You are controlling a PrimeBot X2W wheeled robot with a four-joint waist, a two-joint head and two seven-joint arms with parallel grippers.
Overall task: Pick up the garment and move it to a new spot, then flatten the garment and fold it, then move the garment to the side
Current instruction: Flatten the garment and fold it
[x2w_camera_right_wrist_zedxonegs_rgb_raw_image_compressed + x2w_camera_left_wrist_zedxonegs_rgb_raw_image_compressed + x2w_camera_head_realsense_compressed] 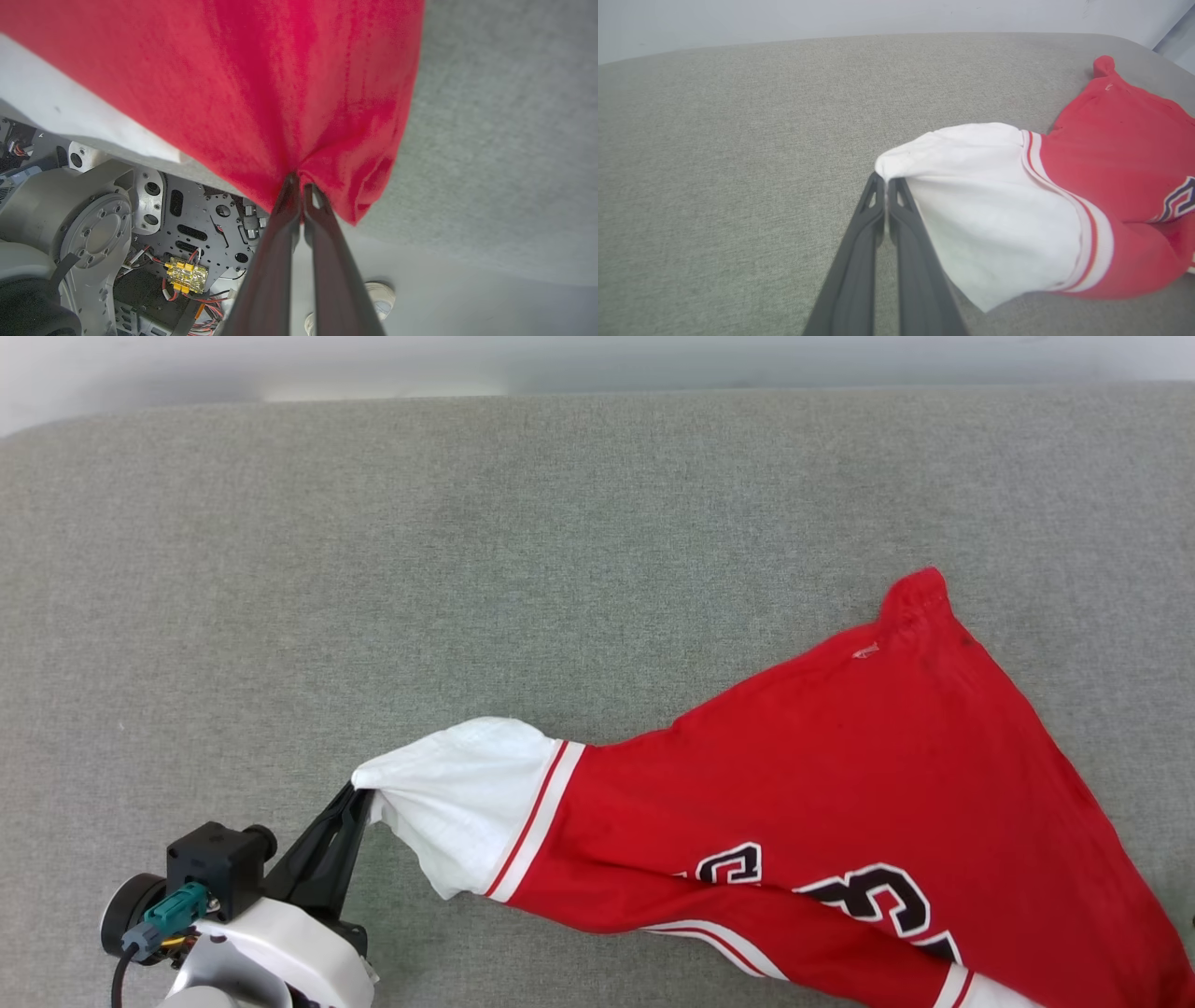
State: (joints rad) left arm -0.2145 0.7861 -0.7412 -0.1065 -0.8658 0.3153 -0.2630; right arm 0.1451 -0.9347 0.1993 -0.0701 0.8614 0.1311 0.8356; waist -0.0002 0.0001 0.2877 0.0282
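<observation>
The garment (840, 784), a red jersey with white sleeves, striped trim and black lettering, lies stretched across the right half of the grey surface (467, 569). Its white sleeve (457, 803) reaches left, pinched at its tip by my left gripper (362, 795), which is shut on it. In the left wrist view the gripper (886, 179) holds the sleeve (985, 200) edge just above the fabric. In the right wrist view my right gripper (301, 182) is shut on a bunched red corner of the garment (261, 93), off the surface's edge.
The grey padded surface (738, 140) stretches wide to the left and far side, ending at a pale wall. Beneath the lifted cloth in the right wrist view sits the robot's own base (117, 224) with wiring, beside the pale floor (444, 298).
</observation>
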